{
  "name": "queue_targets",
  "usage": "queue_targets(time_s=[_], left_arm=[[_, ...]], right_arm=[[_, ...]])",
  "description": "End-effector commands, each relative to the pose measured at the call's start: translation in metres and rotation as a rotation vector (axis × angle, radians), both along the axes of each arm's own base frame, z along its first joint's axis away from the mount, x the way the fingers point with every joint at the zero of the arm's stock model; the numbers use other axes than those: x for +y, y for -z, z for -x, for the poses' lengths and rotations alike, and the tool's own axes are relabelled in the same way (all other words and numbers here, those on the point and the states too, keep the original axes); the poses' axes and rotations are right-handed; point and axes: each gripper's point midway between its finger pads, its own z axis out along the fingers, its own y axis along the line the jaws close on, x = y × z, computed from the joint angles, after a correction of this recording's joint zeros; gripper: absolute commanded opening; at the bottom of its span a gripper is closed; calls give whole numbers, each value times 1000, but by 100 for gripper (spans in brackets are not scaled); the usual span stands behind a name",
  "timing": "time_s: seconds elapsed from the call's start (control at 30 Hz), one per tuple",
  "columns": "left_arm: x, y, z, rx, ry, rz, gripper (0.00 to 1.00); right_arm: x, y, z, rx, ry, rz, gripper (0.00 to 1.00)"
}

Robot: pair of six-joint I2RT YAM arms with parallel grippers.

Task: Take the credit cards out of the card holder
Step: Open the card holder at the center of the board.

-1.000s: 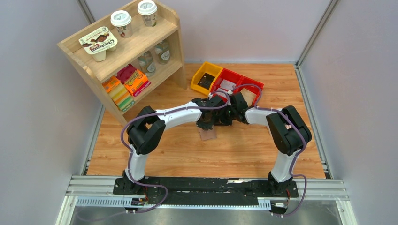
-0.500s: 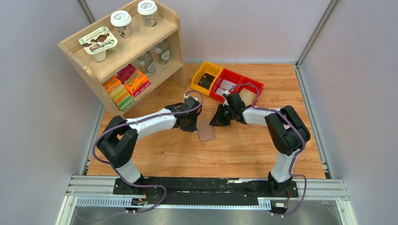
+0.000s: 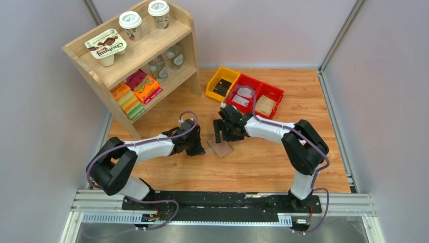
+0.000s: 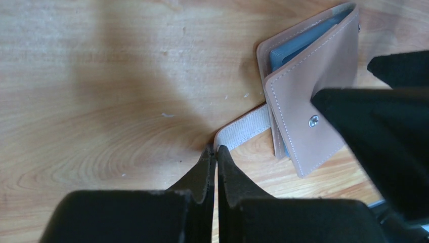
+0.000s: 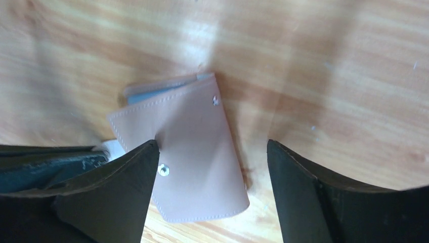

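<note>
— Three bins stand at the far side of the table (image 3: 263,162)? What is in them?
— Yes. One yellow bin (image 3: 211,90) holds a black card (image 3: 221,87). Two are red: the first red bin (image 3: 249,77) holds two pale cards (image 3: 244,93), the second red bin (image 3: 280,95) a brownish card (image 3: 265,105).
— Where is the card holder?
— One pinkish-tan card holder (image 3: 222,149) lies folded on the wood between the two grippers, well apart from the bins. Only the wrist views show its details: a blue-grey layer (image 4: 293,48) inside it, two metal snaps (image 5: 163,169) and a white elastic strap (image 4: 243,131).
— And the jaws?
— The left gripper (image 4: 215,154) has its fingers together, tips at the strap's end. I cannot tell whether they pinch it. The right gripper (image 5: 211,147) has its fingers wide apart over the holder, one finger over its edge beside a snap.
</note>
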Motion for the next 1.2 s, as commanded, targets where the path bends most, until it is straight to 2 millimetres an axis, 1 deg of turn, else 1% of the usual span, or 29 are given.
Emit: queue_targets(time_s=[0.0,0.1,0.2,0.27,0.3,0.43,0.5,0.6,0.7,0.8,0.83,0.9,0.97,1.07,1.13,1.17], left_arm=[[-6,-13,-4,-34,-62,94,0],[-6,-11,-3,-27,-67,104,0],[-6,-8,-1,-20,-66,110,0],[-6,-8,-1,-20,-71,112,0],[-5,-8,-1,-21,-73,112,0],[-4,-9,0,-28,-79,117,0],[-3,-10,0,-29,-81,117,0],[-1,-9,1,-31,-89,115,0],[-1,-11,0,-35,-88,115,0],[0,-11,1,-35,-82,109,0],[0,-11,2,-30,-80,105,0],[1,-12,2,-29,-76,99,0],[3,-10,3,-25,-75,92,0],[5,-8,4,-15,-75,88,0],[5,-7,3,-12,-76,89,0],[6,-7,4,-9,-73,88,0]], right_arm=[[-14,-20,4,-114,-77,229,83],[-5,-28,11,-143,-129,283,90],[7,-36,21,-165,-179,279,93],[11,-36,25,-179,-201,291,95],[9,-34,26,-184,-201,307,95],[11,-22,31,-167,-229,338,96],[14,-21,34,-173,-243,341,96],[13,-21,30,-186,-237,359,95],[8,-18,28,-189,-230,393,93],[2,-21,23,-187,-199,406,87],[2,-22,23,-181,-195,392,85],[1,-28,22,-158,-185,341,78],[1,-35,20,-121,-168,273,69],[0,-46,18,-64,-148,156,53],[-7,-51,10,-43,-116,96,44],[-8,-52,11,-22,-113,57,41]])
